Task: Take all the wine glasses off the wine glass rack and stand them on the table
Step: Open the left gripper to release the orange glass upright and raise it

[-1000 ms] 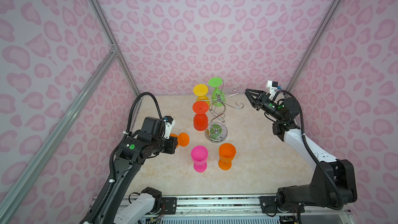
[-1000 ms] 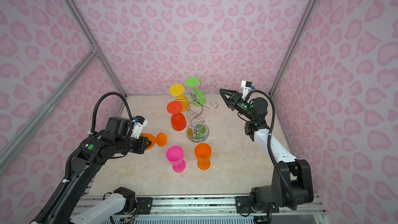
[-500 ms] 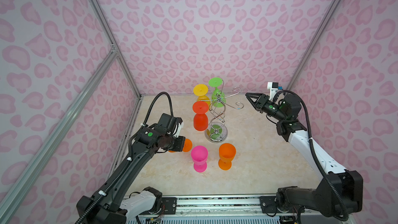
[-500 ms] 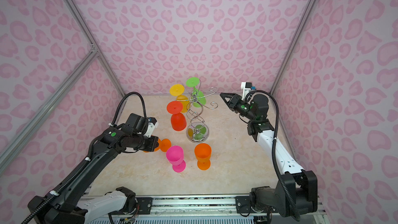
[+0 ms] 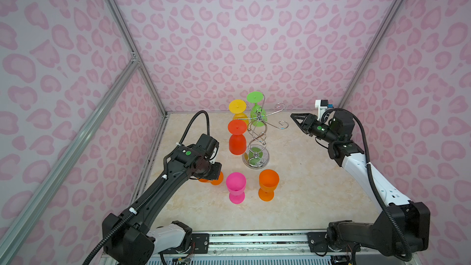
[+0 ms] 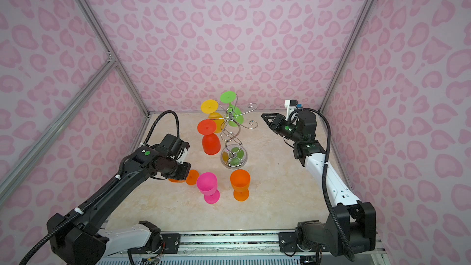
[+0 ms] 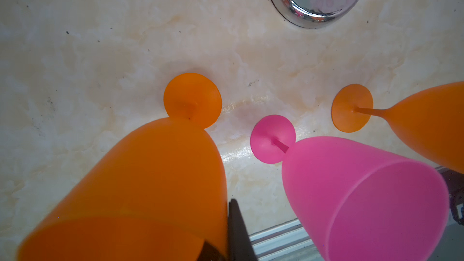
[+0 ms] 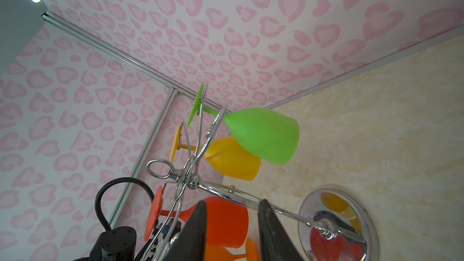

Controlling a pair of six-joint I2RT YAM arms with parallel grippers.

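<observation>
Standing around the middle of the counter, the wine glass rack [image 5: 256,137] could tip if the right gripper [image 5: 293,116], jaws spread, drags the green glass [image 5: 258,121] hanging on it sideways; the left gripper [image 7: 223,239], jaws pinching an orange glass [image 7: 150,184], could knock the pink glass [image 5: 236,184] beside it.

The left gripper [image 7: 223,241], clamped on the orange wine glass [image 5: 217,178], has swung right and sunk toward the tabletop [image 5: 305,195], bringing the glass's foot just beside the pink wine glass [image 5: 235,182].

Chrome rack [image 5: 255,164] — red glass [image 5: 237,144], green glass [image 5: 258,120], orange glass [image 7: 150,184] — pink-blotched walls [image 5: 229,34]
</observation>
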